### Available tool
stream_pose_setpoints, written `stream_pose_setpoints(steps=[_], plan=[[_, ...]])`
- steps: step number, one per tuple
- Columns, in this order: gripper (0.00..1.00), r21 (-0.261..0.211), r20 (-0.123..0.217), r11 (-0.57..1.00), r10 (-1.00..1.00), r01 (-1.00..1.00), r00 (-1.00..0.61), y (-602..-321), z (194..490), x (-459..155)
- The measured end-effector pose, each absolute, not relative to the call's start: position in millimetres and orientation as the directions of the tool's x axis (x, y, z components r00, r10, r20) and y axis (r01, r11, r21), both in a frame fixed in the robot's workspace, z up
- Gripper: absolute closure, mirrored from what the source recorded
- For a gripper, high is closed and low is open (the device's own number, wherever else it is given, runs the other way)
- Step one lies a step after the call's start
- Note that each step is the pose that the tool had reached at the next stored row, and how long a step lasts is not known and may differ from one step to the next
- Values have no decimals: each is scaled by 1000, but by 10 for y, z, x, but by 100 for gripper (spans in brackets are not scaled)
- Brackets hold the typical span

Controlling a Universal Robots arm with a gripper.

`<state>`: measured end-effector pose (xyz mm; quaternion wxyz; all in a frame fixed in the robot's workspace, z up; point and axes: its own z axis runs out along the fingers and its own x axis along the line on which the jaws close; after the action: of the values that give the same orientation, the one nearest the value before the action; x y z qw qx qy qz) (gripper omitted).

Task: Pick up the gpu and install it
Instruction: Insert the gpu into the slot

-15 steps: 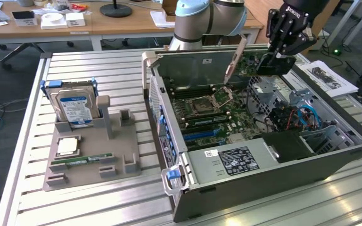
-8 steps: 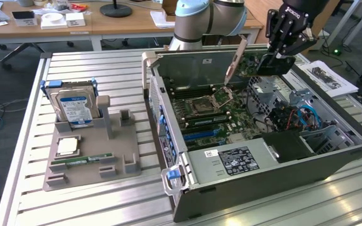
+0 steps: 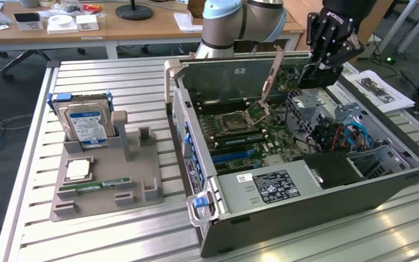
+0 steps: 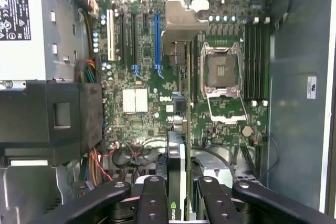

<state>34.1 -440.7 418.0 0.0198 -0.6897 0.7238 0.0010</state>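
Observation:
My gripper (image 3: 320, 66) hangs over the far right part of the open computer case (image 3: 195, 136), shut on the gpu (image 3: 316, 77), a dark flat card held on edge above the motherboard (image 3: 250, 128). In the wrist view the gpu (image 4: 180, 129) runs edge-on away from my gripper (image 4: 178, 195), its silver bracket end (image 4: 184, 22) farthest from the fingers (image 4: 153, 198). The card floats above the board, between the long blue slot (image 4: 156, 40) and the open processor socket (image 4: 223, 72), touching neither.
A grey holder (image 3: 133, 180) at the exterior view's left carries a hard drive (image 3: 85, 123), a processor (image 3: 78, 169) and a green memory stick (image 3: 93, 186). Inside the case sit the power supply (image 3: 268, 185), a black shroud (image 3: 333, 169) and loose cables (image 3: 344, 136). Papers (image 3: 377, 90) lie beyond the case.

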Motion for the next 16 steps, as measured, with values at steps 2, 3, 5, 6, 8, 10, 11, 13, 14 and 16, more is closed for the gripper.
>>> stream_pose_setpoints(steps=[2, 3, 5, 6, 8, 10, 11, 13, 14, 16], plan=[[73, -27, -30, 49, -998, -998, -48, -4407, 4179, 335], [73, -27, -30, 48, -998, -998, -48, -4407, 4179, 333], [73, -27, -30, 48, -998, -998, -48, -4406, 4177, 315], [73, -27, -30, 48, -998, -998, -48, -4406, 4176, 297], [73, -27, -30, 49, -998, -998, -48, -4406, 4174, 253], [73, -27, -30, 50, -998, -998, -49, -4406, 4171, 201], [73, -27, -30, 51, -998, -998, -50, -4406, 4170, 174], [73, -27, -29, 54, -998, -998, -54, -4405, 4167, 126], [73, -27, -29, 56, -998, -998, -56, -4405, 4165, 104], [73, -27, -28, 60, -998, -998, -59, -4405, 4164, 70]])
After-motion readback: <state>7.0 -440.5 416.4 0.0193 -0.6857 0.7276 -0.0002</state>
